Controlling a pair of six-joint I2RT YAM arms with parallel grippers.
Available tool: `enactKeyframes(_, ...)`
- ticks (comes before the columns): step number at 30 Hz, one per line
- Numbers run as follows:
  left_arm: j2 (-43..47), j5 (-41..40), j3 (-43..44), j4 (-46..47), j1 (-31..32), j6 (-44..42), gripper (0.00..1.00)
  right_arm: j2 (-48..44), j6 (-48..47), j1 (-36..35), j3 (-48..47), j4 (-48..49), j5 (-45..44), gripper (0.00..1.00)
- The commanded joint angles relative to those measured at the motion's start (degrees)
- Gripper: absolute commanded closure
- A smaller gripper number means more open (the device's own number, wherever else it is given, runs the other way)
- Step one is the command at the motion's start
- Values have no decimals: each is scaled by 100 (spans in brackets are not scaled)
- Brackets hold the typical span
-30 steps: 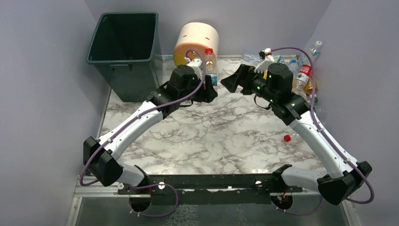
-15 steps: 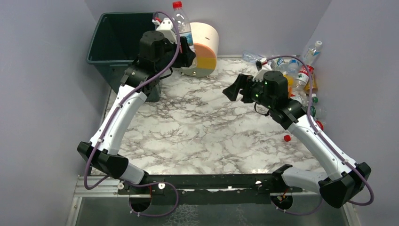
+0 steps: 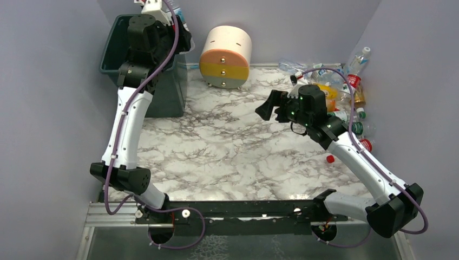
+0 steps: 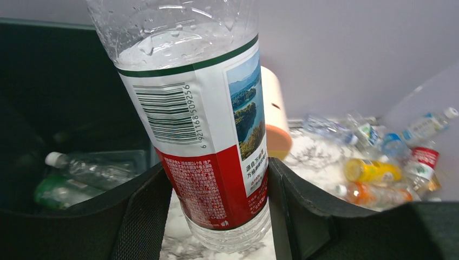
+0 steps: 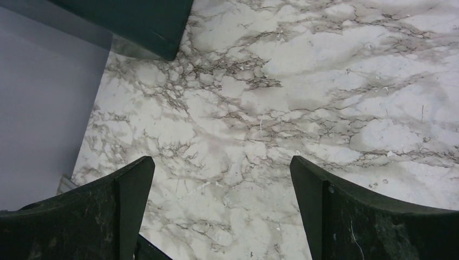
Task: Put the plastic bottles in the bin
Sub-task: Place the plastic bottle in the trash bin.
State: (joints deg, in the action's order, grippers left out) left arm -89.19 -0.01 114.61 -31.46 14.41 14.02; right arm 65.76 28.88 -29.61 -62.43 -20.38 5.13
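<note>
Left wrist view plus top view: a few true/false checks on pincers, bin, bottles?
1. The left pincer grips a clear bottle with a red-and-white label. True.
2. The right pincer holds a bottle. False: it is open and empty above the marble table.
3. The bin is empty. False: a white-capped bottle lies inside.
4. A pile of bottles sits at the table's far right. True.
</note>
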Motion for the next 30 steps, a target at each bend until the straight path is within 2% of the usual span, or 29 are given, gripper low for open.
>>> enactKeyframes(1, -93, -258, 230, 97, -516, -63, 42, 50, -63, 29, 53, 144, 140, 1)
enactKeyframes(14, -317, -7, -257, 475, -1656, 189, 42, 123, -36, 25, 205, 271, 325, 1)
enactKeyframes(21, -574, 55, -478, 480, -1775, 223, 26, 149, -57, 25, 205, 264, 349, 1)
enactKeyframes(30, -715, 251, -464, 506, -1817, 236, 13, 223, -84, 27, 202, 258, 331, 1)
